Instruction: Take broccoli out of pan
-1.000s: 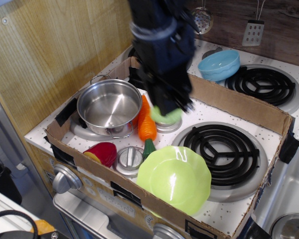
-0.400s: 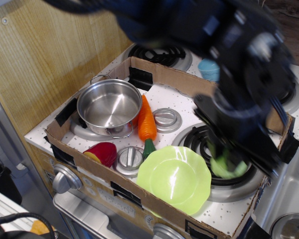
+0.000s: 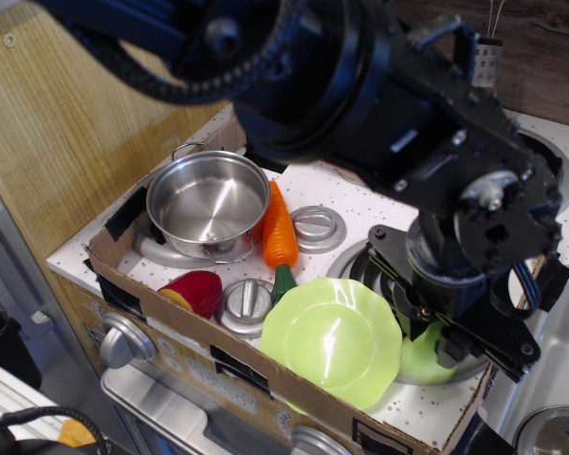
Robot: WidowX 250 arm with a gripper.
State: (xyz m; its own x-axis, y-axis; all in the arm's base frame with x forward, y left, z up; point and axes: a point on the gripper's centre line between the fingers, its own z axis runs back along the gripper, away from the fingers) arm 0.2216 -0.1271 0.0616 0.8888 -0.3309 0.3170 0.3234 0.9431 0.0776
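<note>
The light-green broccoli is low over the front right burner, just right of the lime-green plate. My gripper points down over it, with its black fingers closed on the broccoli's top. The large dark arm hides most of that burner and the back of the stove. The shiny steel pan stands at the left on the front left burner. It is empty and well apart from the gripper.
An orange carrot lies beside the pan. A lime-green scalloped plate, a red toy and two metal stove knobs lie inside the low cardboard wall. A sink is at the right.
My gripper has carried the broccoli from near the pan and carrot across to the right. It has lowered the broccoli to the front right burner beside the plate.
</note>
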